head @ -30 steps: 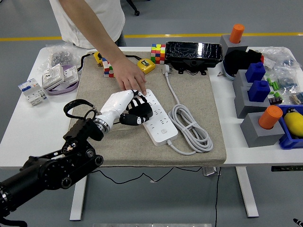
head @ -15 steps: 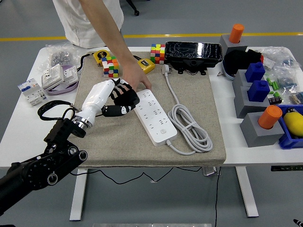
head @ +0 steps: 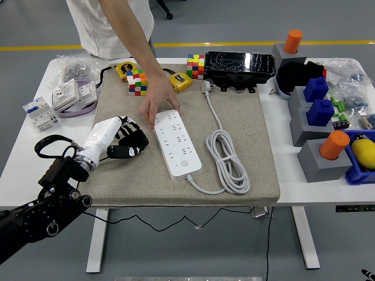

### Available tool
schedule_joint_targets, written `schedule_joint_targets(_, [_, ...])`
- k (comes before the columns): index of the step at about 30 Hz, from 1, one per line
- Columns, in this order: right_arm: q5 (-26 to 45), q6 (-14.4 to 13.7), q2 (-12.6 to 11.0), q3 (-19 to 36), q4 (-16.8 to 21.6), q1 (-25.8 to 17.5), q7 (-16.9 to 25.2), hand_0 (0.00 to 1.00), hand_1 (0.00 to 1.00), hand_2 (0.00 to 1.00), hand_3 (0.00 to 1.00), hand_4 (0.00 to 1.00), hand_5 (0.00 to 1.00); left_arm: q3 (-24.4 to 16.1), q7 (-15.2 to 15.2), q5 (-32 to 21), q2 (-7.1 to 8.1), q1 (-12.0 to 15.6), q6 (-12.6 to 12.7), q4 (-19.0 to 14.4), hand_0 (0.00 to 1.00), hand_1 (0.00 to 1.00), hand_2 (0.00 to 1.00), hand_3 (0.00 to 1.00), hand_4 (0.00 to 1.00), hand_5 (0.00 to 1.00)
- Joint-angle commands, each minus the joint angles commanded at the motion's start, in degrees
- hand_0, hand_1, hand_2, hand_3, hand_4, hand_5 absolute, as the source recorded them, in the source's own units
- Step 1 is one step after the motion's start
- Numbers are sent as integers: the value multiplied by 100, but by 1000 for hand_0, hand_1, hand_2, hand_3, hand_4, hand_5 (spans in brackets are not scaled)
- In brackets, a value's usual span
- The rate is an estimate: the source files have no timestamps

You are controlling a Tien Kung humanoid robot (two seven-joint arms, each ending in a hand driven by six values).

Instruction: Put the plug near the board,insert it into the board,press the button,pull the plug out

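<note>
The white power strip board (head: 176, 143) lies on the beige mat (head: 246, 158), its cable coiled to the right (head: 227, 159) and its own plug (head: 205, 87) near the mat's far edge. My left hand (head: 128, 142) is just left of the board, low over the mat, fingers curled around a small dark plug that is mostly hidden. A person's hand (head: 157, 104) rests on the board's far end. My right arm is out of view.
Colour cubes (head: 136, 81) (head: 195, 65), a yellow tape measure (head: 180, 81) and a black box (head: 239, 63) line the mat's far edge. Switch parts (head: 58, 99) lie at the left. Grey and blue blocks with orange cylinders (head: 319, 134) stand at the right.
My left hand has pulled back from over the board to the left and toward me. The person's hand has slid the board left and turned it.
</note>
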Motion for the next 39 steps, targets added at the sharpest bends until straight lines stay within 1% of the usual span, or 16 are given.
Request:
schedule_joint_targets(1, [0, 1, 2, 4, -2, -1, -1, 573, 630, 599, 536, 880, 409, -22, 21, 32, 21, 16, -37, -7, 452, 561, 560, 569, 853, 2])
schedule_joint_targets(2, [0, 2, 4, 7, -2, -2, -2, 573, 629, 598, 537, 880, 408, -35, 38, 52, 34, 27, -63, -13, 707, 809, 796, 781, 998, 63])
schedule_joint_targets(7, [-10, 3, 19, 31, 1, 3, -2, 573, 629, 598, 537, 880, 408, -192, 81, 100, 109, 144, -167, -156, 707, 809, 796, 781, 998, 63])
schedule_joint_targets(8, [-10, 5, 22, 30, 1, 3, -3, 574, 629, 599, 536, 880, 408, -251, 72, 92, 127, 190, -164, -251, 741, 850, 879, 828, 998, 139])
schedule_joint_targets(11, [-14, 4, 28, 34, 1, 2, -1, 574, 629, 599, 536, 880, 408, -401, -77, -91, 166, 292, -73, -549, 741, 850, 879, 828, 998, 139])
schedule_joint_targets(13, [-17, 5, 32, 33, 1, 1, -2, 574, 629, 599, 536, 880, 408, -497, -325, -411, 190, 352, 55, -780, 741, 850, 879, 828, 998, 139])
schedule_joint_targets(14, [-18, 5, 33, 33, 2, 0, -1, 574, 629, 599, 536, 880, 408, -531, -458, -607, 199, 372, 103, -879, 697, 797, 806, 798, 998, 182])
schedule_joint_targets(19, [-11, 8, 46, 8, -9, 2, -2, 574, 629, 599, 536, 880, 408, -685, -1247, -1765, 246, 431, 226, -1430, 697, 797, 806, 798, 998, 182])
schedule_joint_targets(20, [-10, 8, 49, 6, -12, 4, -2, 573, 629, 598, 536, 880, 408, -694, -1360, -1988, 255, 432, 226, -1504, 607, 693, 684, 685, 929, 269])
schedule_joint_targets(22, [-6, 8, 58, -2, -20, 9, -1, 573, 629, 598, 536, 880, 408, -698, -1516, -2469, 273, 431, 229, -1622, 607, 693, 684, 685, 929, 269])
schedule_joint_targets(25, [1, 8, 61, -23, -20, 21, 0, 573, 629, 598, 536, 880, 408, -690, -1570, -2829, 290, 422, 203, -1704, 607, 693, 684, 685, 929, 269])
schedule_joint_targets(26, [2, 9, 60, -29, -18, 26, -1, 573, 629, 598, 536, 880, 408, -687, -1556, -2846, 293, 420, 191, -1715, 589, 667, 638, 620, 879, 262])
schedule_joint_targets(31, [5, 7, 50, -60, -14, 46, 3, 573, 629, 598, 536, 880, 408, -655, -1441, -2852, 311, 438, 101, -1763, 589, 667, 638, 620, 879, 262])
schedule_joint_targets(32, [6, 8, 50, -66, -16, 48, 2, 575, 629, 599, 536, 880, 408, -648, -1436, -2857, 314, 441, 95, -1772, 584, 648, 577, 599, 838, 210])
schedule_joint_targets(37, [11, 13, 58, -107, -25, 59, 2, 575, 629, 599, 536, 880, 408, -618, -1374, -2842, 335, 434, 44, -1835, 584, 648, 577, 599, 838, 210])
schedule_joint_targets(39, [12, 14, 60, -129, -26, 73, 2, 573, 629, 599, 536, 880, 408, -606, -1349, -2830, 344, 416, 28, -1849, 580, 644, 565, 593, 808, 184])
